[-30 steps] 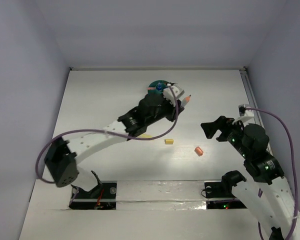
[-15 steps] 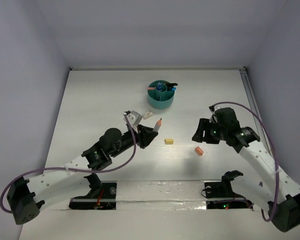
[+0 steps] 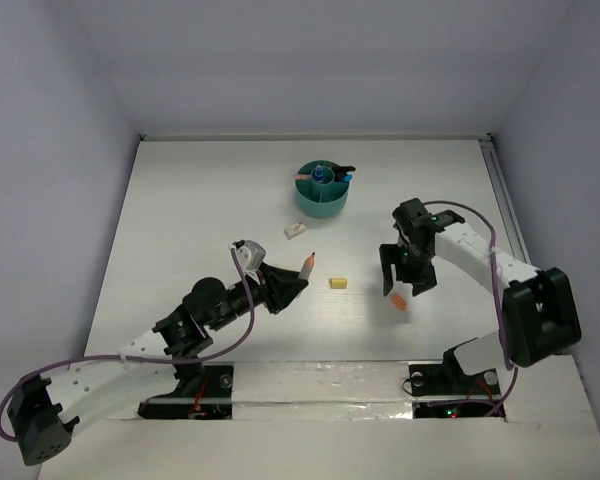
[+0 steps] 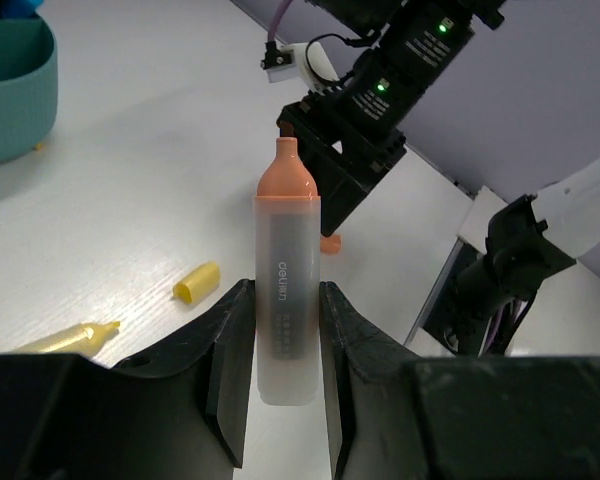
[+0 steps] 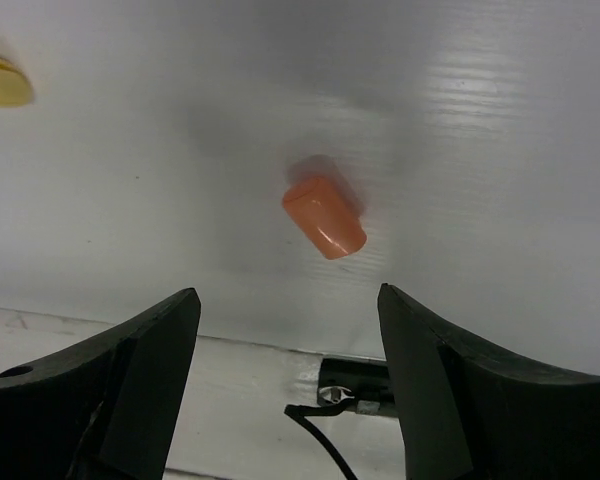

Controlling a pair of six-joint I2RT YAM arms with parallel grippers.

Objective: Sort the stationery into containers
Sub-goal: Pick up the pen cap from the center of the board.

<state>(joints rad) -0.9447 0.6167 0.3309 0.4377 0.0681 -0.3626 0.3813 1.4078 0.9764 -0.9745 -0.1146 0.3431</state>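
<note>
The teal container (image 3: 321,196) stands at the back middle with several pens in it, and its rim shows in the left wrist view (image 4: 15,95). My left gripper (image 3: 288,284) is shut on a grey marker with a bare orange tip (image 4: 287,290), held above the table with the tip (image 3: 308,263) pointing away. My right gripper (image 3: 404,284) is open, just above a small orange bit (image 3: 400,300) that lies ahead of its jaws (image 5: 325,217). A yellow bit (image 3: 337,283) lies between the grippers. A white bit (image 3: 295,231) lies near the container.
A yellow pen (image 4: 68,338) lies on the table beside my left gripper, hidden in the top view. The right arm's gripper (image 4: 345,165) stands straight ahead of the held marker. The table's near edge strip (image 3: 320,385) runs on the near side of the orange bit.
My left arm has pulled back from the container toward the near left, keeping the marker. My right arm has swung left and its open gripper has come over the orange bit.
</note>
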